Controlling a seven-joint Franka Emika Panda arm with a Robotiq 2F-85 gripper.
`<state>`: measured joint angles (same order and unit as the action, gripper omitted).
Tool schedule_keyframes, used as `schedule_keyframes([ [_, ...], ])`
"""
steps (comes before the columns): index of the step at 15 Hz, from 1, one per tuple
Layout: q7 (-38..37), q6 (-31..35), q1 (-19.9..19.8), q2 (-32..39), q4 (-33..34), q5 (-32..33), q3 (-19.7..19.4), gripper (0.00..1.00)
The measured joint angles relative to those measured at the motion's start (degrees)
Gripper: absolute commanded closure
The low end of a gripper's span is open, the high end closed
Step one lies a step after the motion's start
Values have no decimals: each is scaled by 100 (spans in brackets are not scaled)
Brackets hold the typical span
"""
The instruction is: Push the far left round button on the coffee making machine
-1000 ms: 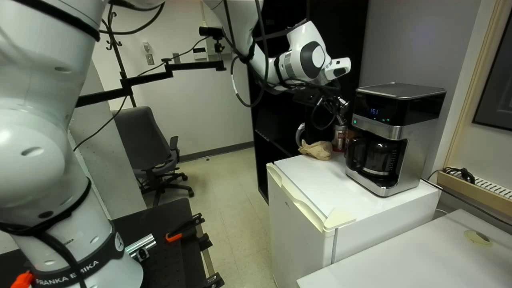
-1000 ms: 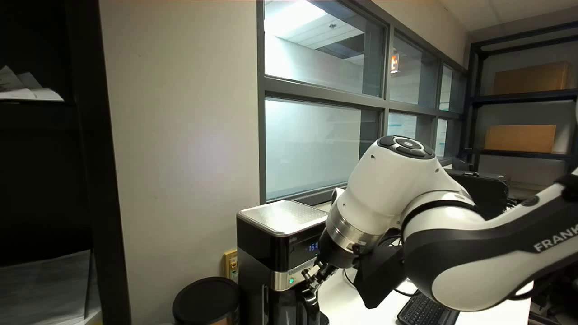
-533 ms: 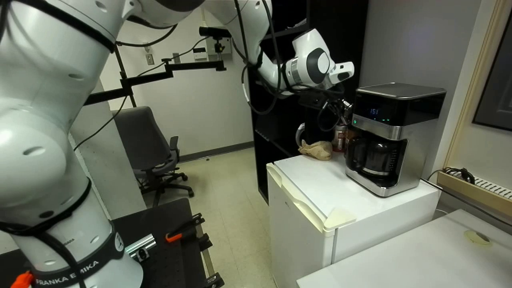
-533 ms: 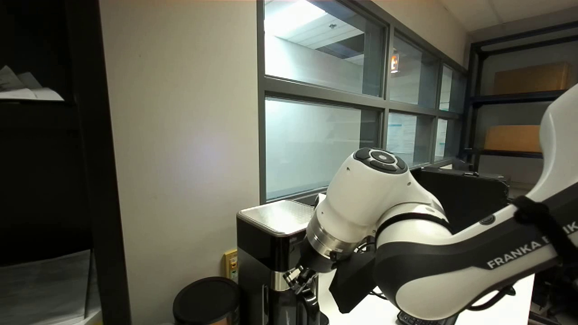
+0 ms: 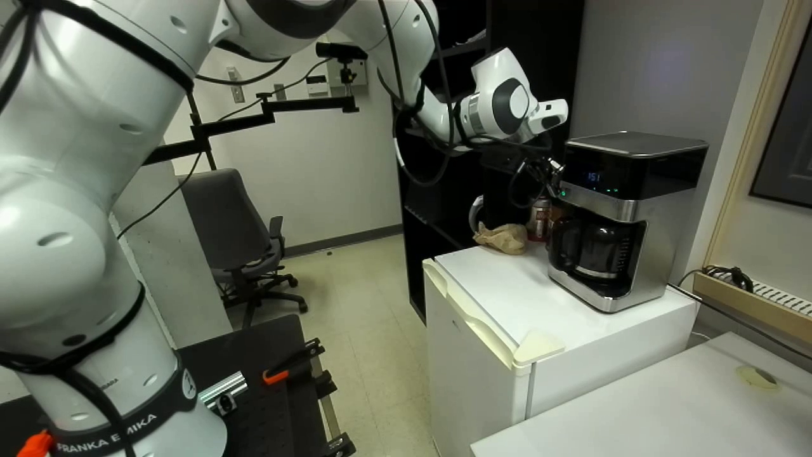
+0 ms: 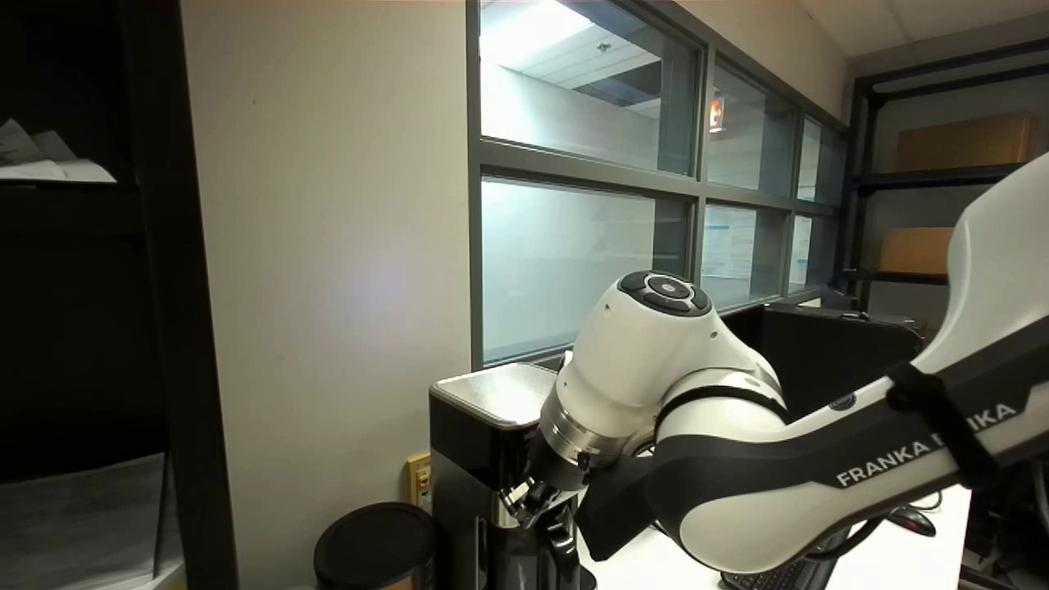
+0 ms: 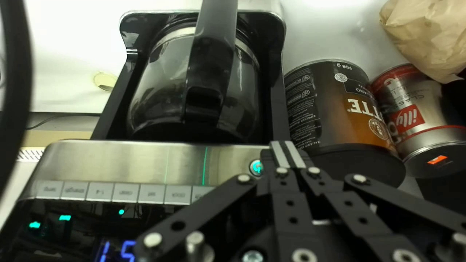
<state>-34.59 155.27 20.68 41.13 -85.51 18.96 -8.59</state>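
The hand (image 7: 287, 154), closed and empty, is now brought closer, just beside the lit round button (image 7: 256, 167) of the drip coffee maker (image 5: 634, 206) on the counter (image 5: 526, 295); slight realignment before pressing is judged necessary.

Satiny metal fronts the coffee machine (image 7: 127, 160) by the jaws; below them, a glossy glass carafe (image 7: 167, 87), crumpled paper bag (image 7: 426, 32).

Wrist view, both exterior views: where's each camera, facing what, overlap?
Wrist view: behind the gripper, facing the round button and carafe; gripper in frame.
An exterior view: beside the robot base, facing the coffee maker; arm and gripper show.
An exterior view: off the coffee maker's opposite side, facing windows; outer arm shows, base doesn't.
Both exterior views share arm and coffee maker.
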Motion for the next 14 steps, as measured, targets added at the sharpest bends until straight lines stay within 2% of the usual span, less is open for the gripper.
schedule_keyframes([
  [14, 0, -150, 6, 26, 93, -233, -17, 100],
])
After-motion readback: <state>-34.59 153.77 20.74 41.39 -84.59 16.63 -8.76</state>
